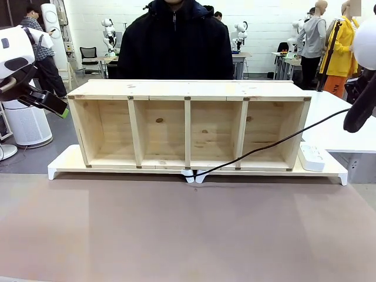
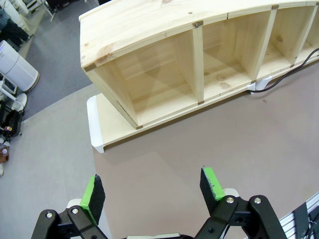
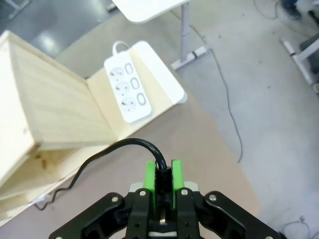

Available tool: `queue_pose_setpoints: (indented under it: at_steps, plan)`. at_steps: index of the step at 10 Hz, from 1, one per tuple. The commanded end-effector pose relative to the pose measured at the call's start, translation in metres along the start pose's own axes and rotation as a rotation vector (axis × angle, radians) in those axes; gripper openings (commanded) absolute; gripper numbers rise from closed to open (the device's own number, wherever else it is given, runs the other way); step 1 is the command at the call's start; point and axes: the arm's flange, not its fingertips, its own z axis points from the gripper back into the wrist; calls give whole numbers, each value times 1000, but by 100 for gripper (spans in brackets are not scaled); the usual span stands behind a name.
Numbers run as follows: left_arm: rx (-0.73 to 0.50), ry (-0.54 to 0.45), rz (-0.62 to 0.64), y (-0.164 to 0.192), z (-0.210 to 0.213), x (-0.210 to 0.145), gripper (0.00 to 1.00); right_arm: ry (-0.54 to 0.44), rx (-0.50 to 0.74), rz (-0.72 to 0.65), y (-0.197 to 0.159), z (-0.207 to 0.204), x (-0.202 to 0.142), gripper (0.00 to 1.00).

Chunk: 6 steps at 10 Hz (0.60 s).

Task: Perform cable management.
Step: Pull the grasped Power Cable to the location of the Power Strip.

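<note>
Right end effector [image 3: 163, 172] clamps cable [image 3: 130, 141], seemingly near one end, slanting toward shelf [image 3: 50, 99].

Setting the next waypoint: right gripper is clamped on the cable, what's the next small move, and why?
Probably ease the right gripper down toward the white power strip: it is shut on the cable near its end, the strip's three sockets lie free ahead, and the left gripper hangs open.

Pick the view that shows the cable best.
Front view: the cable runs unbroken from under the shelf up to the right arm. Right wrist view shows it pinched in the right tool; left wrist view catches a short stretch.
</note>
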Motion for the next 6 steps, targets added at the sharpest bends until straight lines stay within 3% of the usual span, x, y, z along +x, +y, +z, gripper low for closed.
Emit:
queue_pose_setpoints:
  at_steps: [1, 6]
  plan:
    - [7, -11, -1, 0, -1, 2, 100, -29, -31, 18, 3, 0, 26, 16]
    - [7, -11, -1, 0, -1, 2, 100, -108, 118, 309, 37, -24, 52, 16]
